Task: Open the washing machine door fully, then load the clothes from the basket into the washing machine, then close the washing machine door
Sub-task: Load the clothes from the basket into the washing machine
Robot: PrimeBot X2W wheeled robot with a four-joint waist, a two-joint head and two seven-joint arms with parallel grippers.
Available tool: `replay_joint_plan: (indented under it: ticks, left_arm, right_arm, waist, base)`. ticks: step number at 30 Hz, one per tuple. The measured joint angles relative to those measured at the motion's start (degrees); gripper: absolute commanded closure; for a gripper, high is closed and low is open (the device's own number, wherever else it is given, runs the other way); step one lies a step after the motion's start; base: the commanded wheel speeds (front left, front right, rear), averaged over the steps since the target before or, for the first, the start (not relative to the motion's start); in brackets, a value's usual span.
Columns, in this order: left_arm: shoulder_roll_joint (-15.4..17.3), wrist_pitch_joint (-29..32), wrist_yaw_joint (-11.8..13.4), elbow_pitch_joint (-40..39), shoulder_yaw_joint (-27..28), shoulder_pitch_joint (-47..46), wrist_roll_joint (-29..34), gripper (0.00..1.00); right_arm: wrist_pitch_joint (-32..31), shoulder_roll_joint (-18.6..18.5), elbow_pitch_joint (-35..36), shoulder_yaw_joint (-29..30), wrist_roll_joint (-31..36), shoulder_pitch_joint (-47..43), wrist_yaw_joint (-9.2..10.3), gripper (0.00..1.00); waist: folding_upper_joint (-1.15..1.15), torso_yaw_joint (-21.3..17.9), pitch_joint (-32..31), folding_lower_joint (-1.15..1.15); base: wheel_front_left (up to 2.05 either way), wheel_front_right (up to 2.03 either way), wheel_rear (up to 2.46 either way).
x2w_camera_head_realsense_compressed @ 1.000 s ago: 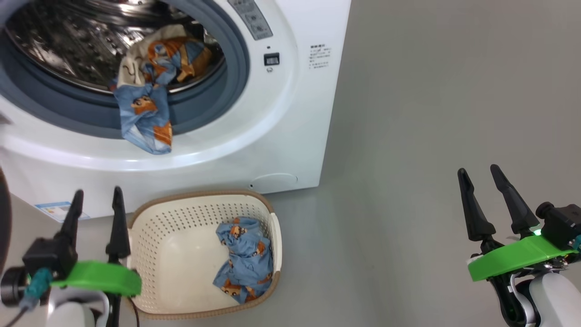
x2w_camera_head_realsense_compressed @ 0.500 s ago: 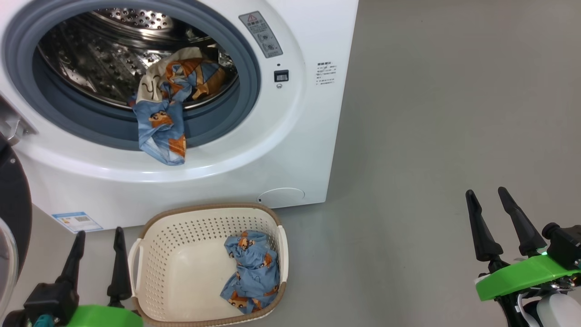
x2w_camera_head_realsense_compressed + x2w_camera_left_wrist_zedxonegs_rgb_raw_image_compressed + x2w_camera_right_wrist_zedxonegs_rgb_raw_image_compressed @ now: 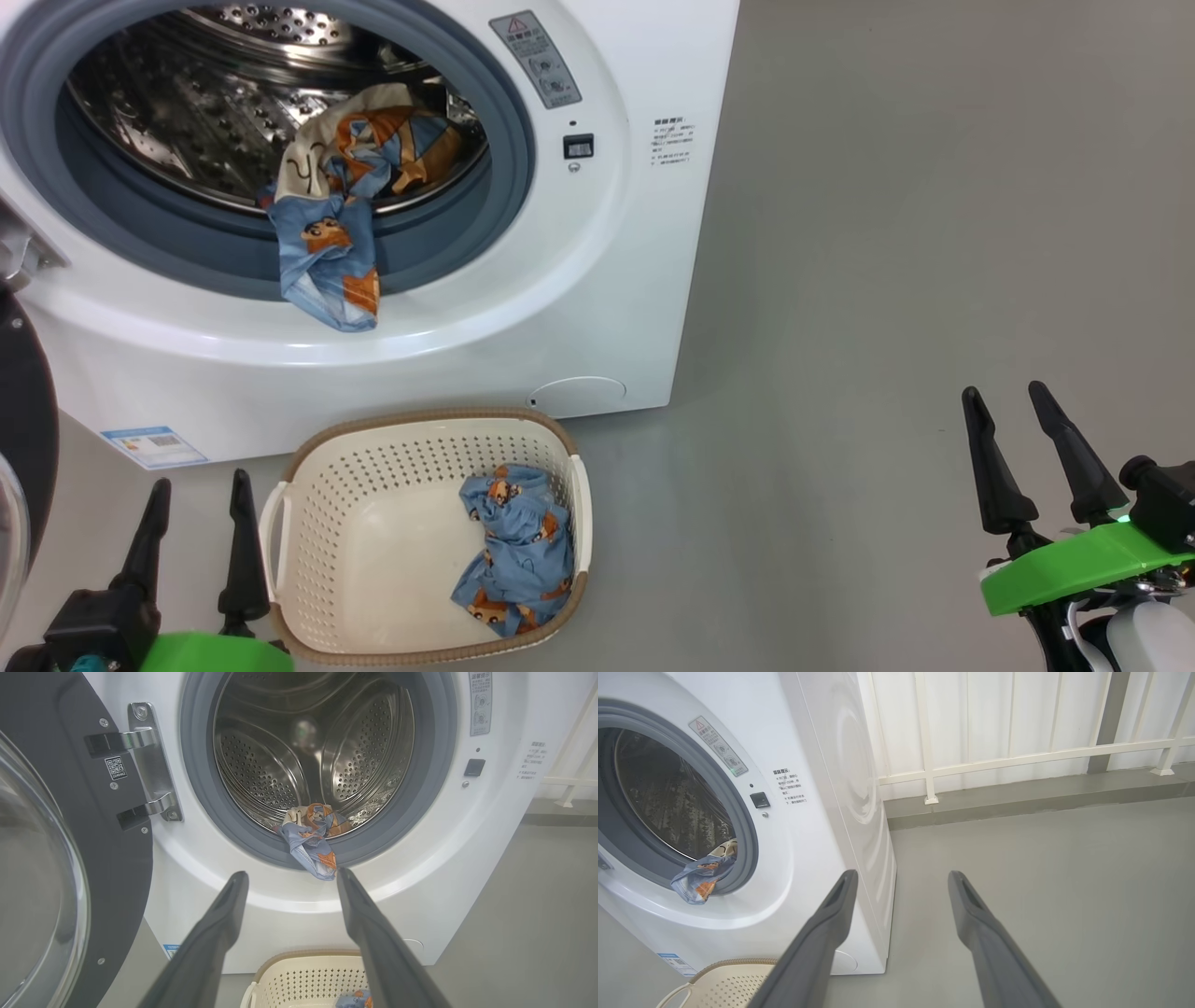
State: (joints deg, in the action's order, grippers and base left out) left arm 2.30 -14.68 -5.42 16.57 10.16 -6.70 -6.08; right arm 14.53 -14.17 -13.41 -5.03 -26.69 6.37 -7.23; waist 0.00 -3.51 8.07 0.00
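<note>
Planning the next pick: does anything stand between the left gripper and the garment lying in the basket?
Nothing visible beyond the basket's own left wall. The left gripper is open beside that wall. The blue garment lies uncovered against the right wall, so it looks reachable from above.

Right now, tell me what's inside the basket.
A crumpled blue bear-print garment lies against the basket's right wall; its floor is otherwise bare. Whatever lies beneath the garment is hidden.

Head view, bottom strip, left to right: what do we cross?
washing machine door → left gripper → basket, with a blue bear-print garment in its right half → grey floor → right gripper
</note>
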Motion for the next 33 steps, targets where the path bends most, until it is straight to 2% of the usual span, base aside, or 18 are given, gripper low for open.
replay_joint_plan:
  ticks: [14, 23, 33]
  left_arm:
    - [-0.1, 0.0, 0.0, 0.4, 0.0, -1.9, 0.0, 0.0]
    - [0.0, 0.0, -0.1, 3.0, 0.0, -9.5, 0.2, 0.0]
    - [1.4, 0.0, -0.6, 10.0, 0.6, -21.3, -0.4, 0.0]
  right_arm:
    - [0.0, 0.4, 0.9, -0.1, 0.0, 0.7, 0.0, 0.0]
    - [0.0, 0.4, 1.9, -0.1, 0.0, 4.5, 0.0, 0.0]
    - [0.0, 0.3, 2.7, -0.4, 0.0, 9.6, 0.0, 0.0]
  waist:
    - [0.0, -0.2, 3.9, 0.0]
    - [0.0, 0.1, 9.2, 0.0]
    - [0.0, 0.0, 15.9, 0.01]
  base:
    - [0.0, 0.0, 0.0]
    - [0.0, 0.0, 0.0]
    - [0.0, 0.0, 0.0]
